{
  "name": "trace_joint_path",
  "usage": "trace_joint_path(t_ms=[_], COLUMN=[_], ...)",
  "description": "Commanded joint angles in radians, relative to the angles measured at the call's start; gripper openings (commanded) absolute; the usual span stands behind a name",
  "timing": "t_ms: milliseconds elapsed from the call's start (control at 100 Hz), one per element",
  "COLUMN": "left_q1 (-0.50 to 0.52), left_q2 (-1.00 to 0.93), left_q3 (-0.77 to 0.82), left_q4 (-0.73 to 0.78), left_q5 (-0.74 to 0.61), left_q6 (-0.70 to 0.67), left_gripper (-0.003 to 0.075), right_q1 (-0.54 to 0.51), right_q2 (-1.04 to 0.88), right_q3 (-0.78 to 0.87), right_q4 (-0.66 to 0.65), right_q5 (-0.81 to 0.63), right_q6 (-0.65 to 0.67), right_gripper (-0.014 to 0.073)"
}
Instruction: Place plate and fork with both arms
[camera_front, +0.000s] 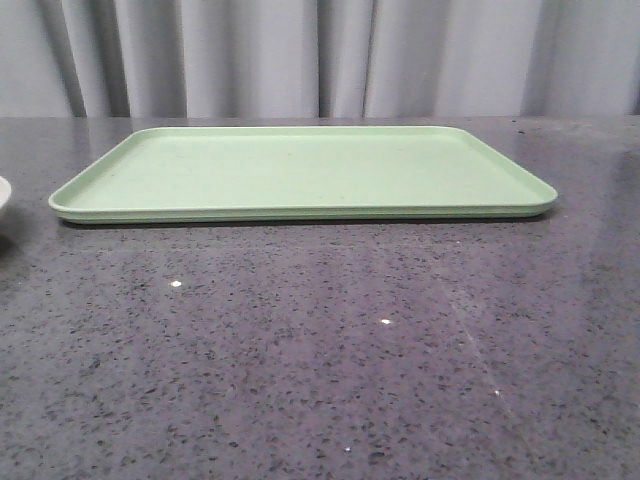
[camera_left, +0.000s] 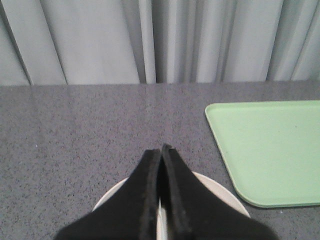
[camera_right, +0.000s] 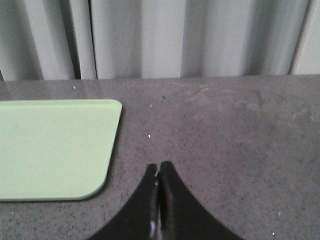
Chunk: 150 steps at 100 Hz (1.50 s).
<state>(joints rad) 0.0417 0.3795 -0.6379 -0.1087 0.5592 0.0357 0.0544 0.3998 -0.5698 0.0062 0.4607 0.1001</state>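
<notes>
The left gripper (camera_left: 161, 150) is hovering clenched, empty, above the speckled off-white plate (camera_left: 220, 192) beside the pale green tray (camera_left: 270, 150), so it should be opening before descending onto the rim, while the right gripper (camera_right: 158, 169) is likewise closed, with no fork in view.

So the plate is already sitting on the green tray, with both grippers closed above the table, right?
Not quite. The plate lies on the grey table beside the green tray, not on it, as the left wrist view shows. Both the left gripper and the right gripper are closed.
</notes>
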Motion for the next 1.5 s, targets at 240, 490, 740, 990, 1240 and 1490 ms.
trace_joint_path(t_ms=[240,490,740,990,1240,1490], left_q1=[0.003,0.003,0.003,0.003,0.003,0.003], left_q2=[0.150,0.161,0.161,0.161,0.186,0.345], left_q3=[-0.110,-0.114,-0.114,-0.111,-0.157,-0.323], left_q4=[-0.005,-0.007,-0.007,-0.011,0.123,0.196], left_q5=[-0.031,-0.035,-0.046,-0.046,0.077,0.274], left_q6=[-0.007,-0.007,-0.007,-0.007,-0.125,-0.172], left_gripper=[0.0096,0.0333,0.0359,0.0356,0.0356,0.0356], right_q1=[-0.003,-0.003,-0.003,-0.003,-0.003,-0.003], right_q2=[0.219,0.252,0.252,0.252,0.252,0.252], right_q3=[-0.167,-0.184,-0.184,-0.184,-0.184,-0.184], right_q4=[-0.006,-0.006,-0.006,-0.006,-0.001,-0.001], right_q5=[0.107,0.141,0.163,0.163,0.168,0.168], right_q6=[-0.004,-0.004,-0.004,-0.003,-0.003,-0.003], right_gripper=[-0.0067,0.0055,0.0511,0.0549,0.0549,0.0549])
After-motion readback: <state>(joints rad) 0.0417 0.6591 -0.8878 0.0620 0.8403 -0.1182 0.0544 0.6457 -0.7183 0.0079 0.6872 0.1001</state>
